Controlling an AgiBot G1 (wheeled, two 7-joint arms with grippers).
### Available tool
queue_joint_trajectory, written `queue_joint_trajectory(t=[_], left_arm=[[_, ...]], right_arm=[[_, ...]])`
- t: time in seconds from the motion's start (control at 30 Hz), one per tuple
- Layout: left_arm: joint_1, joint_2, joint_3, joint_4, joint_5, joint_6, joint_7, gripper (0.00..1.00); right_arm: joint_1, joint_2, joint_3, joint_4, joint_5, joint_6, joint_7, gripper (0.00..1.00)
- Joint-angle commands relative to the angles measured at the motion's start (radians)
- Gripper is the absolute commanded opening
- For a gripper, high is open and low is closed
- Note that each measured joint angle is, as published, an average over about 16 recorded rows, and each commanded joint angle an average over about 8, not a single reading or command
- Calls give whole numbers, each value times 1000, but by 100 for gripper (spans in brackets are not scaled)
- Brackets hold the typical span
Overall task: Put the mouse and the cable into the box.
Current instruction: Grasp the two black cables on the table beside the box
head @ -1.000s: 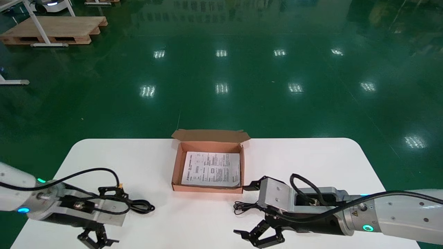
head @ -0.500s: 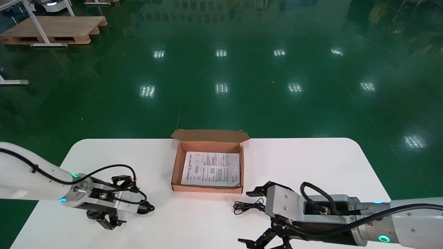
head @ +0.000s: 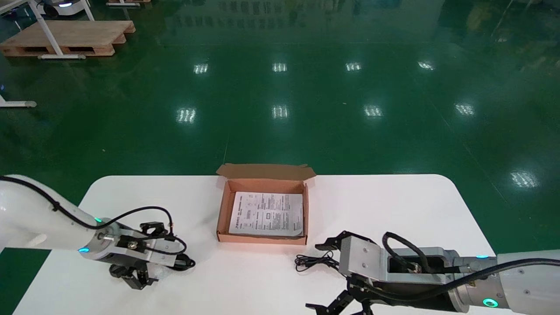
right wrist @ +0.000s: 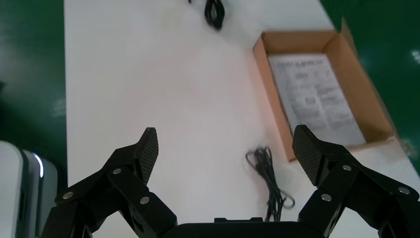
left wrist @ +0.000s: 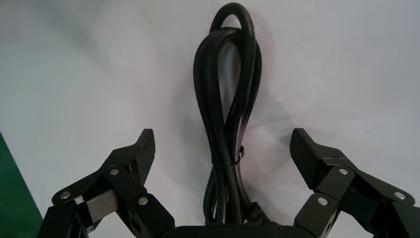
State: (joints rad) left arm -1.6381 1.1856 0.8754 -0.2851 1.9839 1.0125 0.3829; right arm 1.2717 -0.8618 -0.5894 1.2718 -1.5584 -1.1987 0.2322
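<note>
Cardboard box (head: 222,215) (right wrist: 366,94): open, lid flap folded back, at the middle of the white tabletop (head: 393,205). Same spot as 1.0 s ago.
Leaflet (head: 267,213) (right wrist: 317,96): printed sheet lying flat inside the box.
Thick cable (head: 186,262) (left wrist: 228,114) (right wrist: 214,12): black, coiled and tied into a loop. It lies on the tabletop left of the box, well apart from it, and has not moved across the three frames.
Thin cable (head: 311,262) (right wrist: 270,181): small black bundle on the tabletop, just in front of the box's near right corner and outside the box. Unmoved.
Left end effector (head: 136,280) (left wrist: 223,148): fingers spread wide, one on each side of the thick cable's tied end, with no pad touching it. 1.0 s ago it sat higher, at the near-left edge. It has since come in over the cable and has barely shifted in the last 0.5 s.
Right end effector (head: 321,275) (right wrist: 225,144): fingers spread wide and holding nothing, just beside the thin cable on its right. Its upper finger was close to the box corner 1.0 s ago. It has since pulled back toward the near edge, and the lower finger is now partly cut off there.
</note>
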Motion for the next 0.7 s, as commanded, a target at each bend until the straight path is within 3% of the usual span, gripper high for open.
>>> queue_joint_trajectory(t=[0.03,0.37,0.53,0.7], left_arm=[[-6,8,-1,22,-2,1,9,100],[-24,28,-8,88,-15,-10,56,100],[-31,36,-11,114,-20,-15,75,100],[-36,42,-13,135,-23,-19,89,100]], right_arm=[[8,-5,-11,-5,-23,-3,6,100],[39,-221,-121,-285,-326,215,-52,100],[72,-312,-141,-460,-379,298,-110,100],[104,-364,-143,-583,-376,327,-167,100]])
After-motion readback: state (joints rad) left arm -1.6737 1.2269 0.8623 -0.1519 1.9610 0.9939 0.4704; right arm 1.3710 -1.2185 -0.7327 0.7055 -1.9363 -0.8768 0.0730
